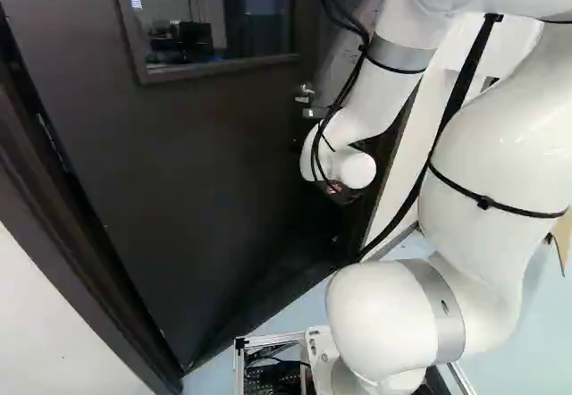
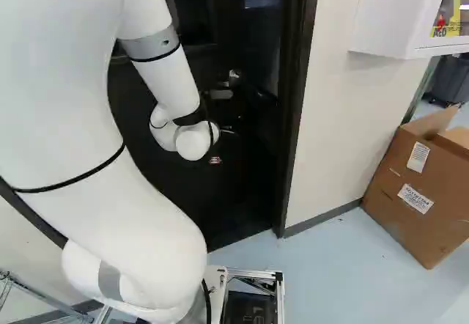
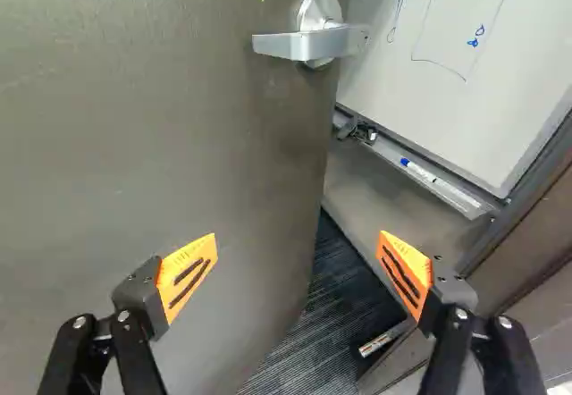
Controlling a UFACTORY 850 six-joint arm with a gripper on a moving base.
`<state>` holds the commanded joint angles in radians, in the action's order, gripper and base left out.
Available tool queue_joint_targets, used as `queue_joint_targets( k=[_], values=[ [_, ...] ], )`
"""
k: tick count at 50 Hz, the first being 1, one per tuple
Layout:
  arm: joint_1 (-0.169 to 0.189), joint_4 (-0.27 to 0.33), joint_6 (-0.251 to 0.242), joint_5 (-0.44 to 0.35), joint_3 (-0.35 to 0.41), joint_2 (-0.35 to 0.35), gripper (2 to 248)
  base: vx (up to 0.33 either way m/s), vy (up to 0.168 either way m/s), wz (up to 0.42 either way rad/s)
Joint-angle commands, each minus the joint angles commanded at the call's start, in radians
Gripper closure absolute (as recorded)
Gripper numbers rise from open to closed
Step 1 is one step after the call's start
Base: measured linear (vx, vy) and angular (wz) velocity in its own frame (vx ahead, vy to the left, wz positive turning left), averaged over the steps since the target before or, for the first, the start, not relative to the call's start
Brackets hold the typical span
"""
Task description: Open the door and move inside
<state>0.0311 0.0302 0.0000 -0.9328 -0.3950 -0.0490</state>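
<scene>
The gripper (image 1: 344, 195) hangs low in front of the dark door (image 1: 206, 154); in the right base view the gripper (image 2: 215, 160) is below the door's lever handle (image 2: 221, 94). Seen from the wrist, the gripper (image 3: 298, 254) has its orange pads spread wide, with nothing gripped. Its silver handle (image 3: 304, 45) lies ahead of the fingers, untouched. The door (image 3: 134, 145) stands ajar, its free edge running between the two fingers' directions. One finger is over the door face, the other over the opening on the door frame's (image 3: 536, 234) side.
Through the opening show a whiteboard (image 3: 456, 64) with a marker tray (image 3: 429, 176) and dark carpet (image 3: 313, 341). Right of the doorway are a pale wall (image 2: 330, 104), a white wall cabinet (image 2: 388, 16) and a cardboard box (image 2: 418, 192) on the floor. The hinge-side frame (image 1: 71, 252) stands at left.
</scene>
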Motion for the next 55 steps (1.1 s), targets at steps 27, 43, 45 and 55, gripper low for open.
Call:
queue_joint_targets(
  k=[27,43,45,55],
  values=[
    [-0.084,-0.1,0.0,0.025,-0.045,-0.042,3,0.0,0.0,0.0],
    [-0.135,-0.161,0.0,0.044,-0.067,-0.063,3,0.0,0.0,0.0],
    [-0.142,-0.168,0.0,0.047,-0.07,-0.065,3,0.0,0.0,0.0],
    [-0.175,-0.2,0.0,0.052,-0.084,-0.078,3,0.0,0.0,0.0]
  ],
)
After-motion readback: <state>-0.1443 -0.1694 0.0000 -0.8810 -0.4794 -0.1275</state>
